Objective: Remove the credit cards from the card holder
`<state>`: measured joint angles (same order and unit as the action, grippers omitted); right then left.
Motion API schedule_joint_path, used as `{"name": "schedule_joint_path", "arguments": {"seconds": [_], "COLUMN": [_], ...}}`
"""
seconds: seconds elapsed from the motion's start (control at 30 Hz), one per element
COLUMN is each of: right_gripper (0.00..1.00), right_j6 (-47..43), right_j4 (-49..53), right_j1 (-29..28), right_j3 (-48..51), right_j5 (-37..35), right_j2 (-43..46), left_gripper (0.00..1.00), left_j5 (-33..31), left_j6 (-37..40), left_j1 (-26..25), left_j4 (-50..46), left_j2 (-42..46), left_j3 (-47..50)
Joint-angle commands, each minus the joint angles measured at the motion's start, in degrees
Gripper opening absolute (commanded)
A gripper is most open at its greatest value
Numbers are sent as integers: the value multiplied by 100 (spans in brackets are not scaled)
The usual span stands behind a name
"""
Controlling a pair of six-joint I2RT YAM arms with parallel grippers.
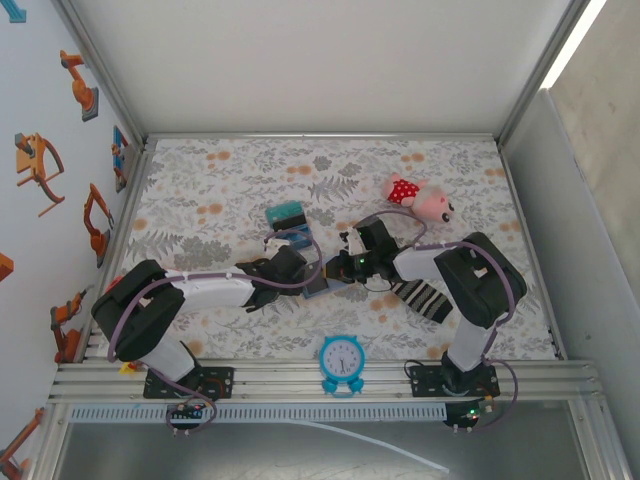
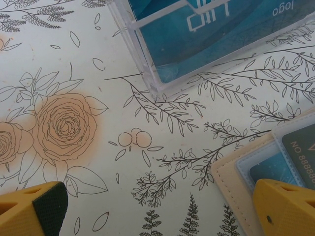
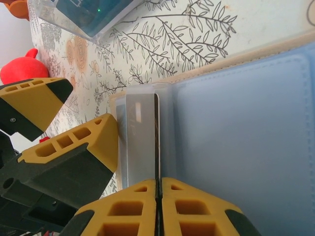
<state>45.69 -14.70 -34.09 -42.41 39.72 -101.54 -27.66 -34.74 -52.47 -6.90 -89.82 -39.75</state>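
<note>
Pincers meet at the card holder (image 1: 318, 288) from above, right pincer (image 1: 338, 268) facing left pincer (image 1: 306, 272). Left wrist: left pincer spread, one fingertip (image 2: 285, 209) on the card holder. Right wrist: right pincer pinches a credit card (image 3: 141, 137) by its edge; thin, stiff and slick, it probably wants a firm, straight pull.

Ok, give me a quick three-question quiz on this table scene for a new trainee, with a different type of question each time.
1. True or false: the right hand is pinching a card at the open card holder.
2. Which thing lies nearest the arm bases? A) blue clock B) pink plush toy C) clear box of cards
3. Fill in: the left hand is ___ (open or shut).
Key: 1 true; 2 A; 3 open.
</note>
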Motion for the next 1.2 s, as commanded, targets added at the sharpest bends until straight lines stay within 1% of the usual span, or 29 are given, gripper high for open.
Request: {"name": "schedule_joint_path", "arguments": {"seconds": [0.0,0.07,0.17,0.23,0.33,0.43,0.57,0.7,0.77,1.03,1.17], "right_gripper": [9,10,14,15,14,11,11,17,18,22,22], "right_j6": [160,217,304,330,348,362,427,507,451,-83,-149], "right_j4": [-280,-384,-550,-599,-630,-679,-799,-939,-855,144,239], "right_j1": [82,86,86,86,86,86,87,86,91,87,70], "right_j3": [119,136,163,168,180,181,183,198,199,33,31], "right_j5": [137,198,279,298,308,325,375,405,331,-95,-114], "right_j2": [102,93,85,83,72,35,-23,-138,-156,-78,-56], "left_gripper": [97,97,97,97,97,97,97,97,97,97,97], "left_j5": [-117,-111,-121,-115,-114,-115,-113,-107,-109,-118,-121], "left_j6": [94,98,103,110,133,136,143,142,142,138,130], "left_j1": [-17,-18,-18,-18,-18,-18,-18,-18,-18,-18,-18], "left_j4": [-285,-285,-282,-289,-290,-301,-302,-303,-308,-337,-325], "left_j2": [-140,-145,-155,-155,-151,-159,-171,-192,-194,-176,-188], "left_j3": [-87,-97,-114,-121,-138,-147,-156,-175,-176,-161,-167]}}
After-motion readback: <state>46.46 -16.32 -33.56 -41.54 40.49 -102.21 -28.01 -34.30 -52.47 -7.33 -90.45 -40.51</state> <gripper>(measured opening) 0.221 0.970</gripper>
